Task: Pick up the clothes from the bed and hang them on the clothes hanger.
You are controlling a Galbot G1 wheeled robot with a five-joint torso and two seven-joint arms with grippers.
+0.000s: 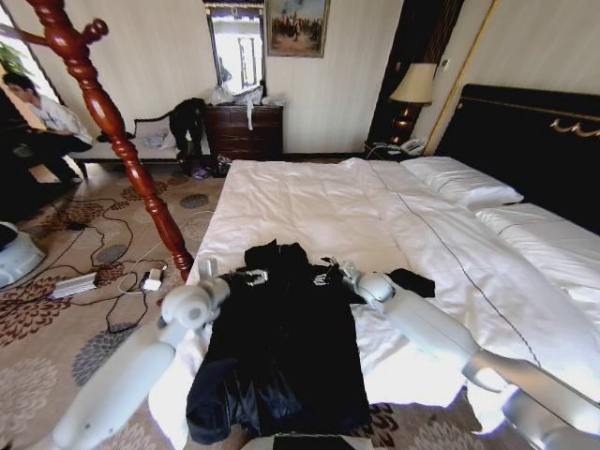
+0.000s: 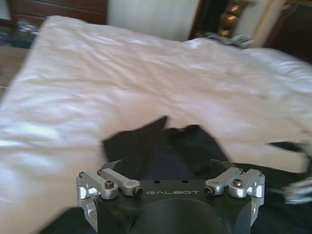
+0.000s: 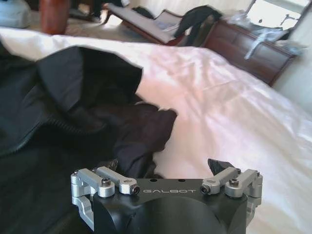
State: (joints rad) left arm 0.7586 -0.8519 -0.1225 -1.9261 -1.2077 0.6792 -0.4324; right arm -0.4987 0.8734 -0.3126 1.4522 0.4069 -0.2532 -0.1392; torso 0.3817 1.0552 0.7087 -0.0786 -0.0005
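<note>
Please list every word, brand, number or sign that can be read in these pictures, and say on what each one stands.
"GALBOT" on the black body of the left gripper, in the left wrist view.
"GALBOT" on the black body of the right gripper, in the right wrist view.
The framed picture on the far wall shows no readable text.
Nothing else is readable.

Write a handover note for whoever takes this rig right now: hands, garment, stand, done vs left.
Left hand: hovering above the upper left of the black coat, fingers spread; I cannot tell whether it has cloth.
Right hand: at the coat's upper right, likewise open, grip unclear.
Coat: lying flat on the white duvet at the near edge of the bed, its lower part draped over the edge.
Coat stand: on the carpet off the bed's left corner, nothing hung on the part that shows.
Done: both hands brought over the coat.
Left: grasp, lift, carry to the stand, hang.
</note>
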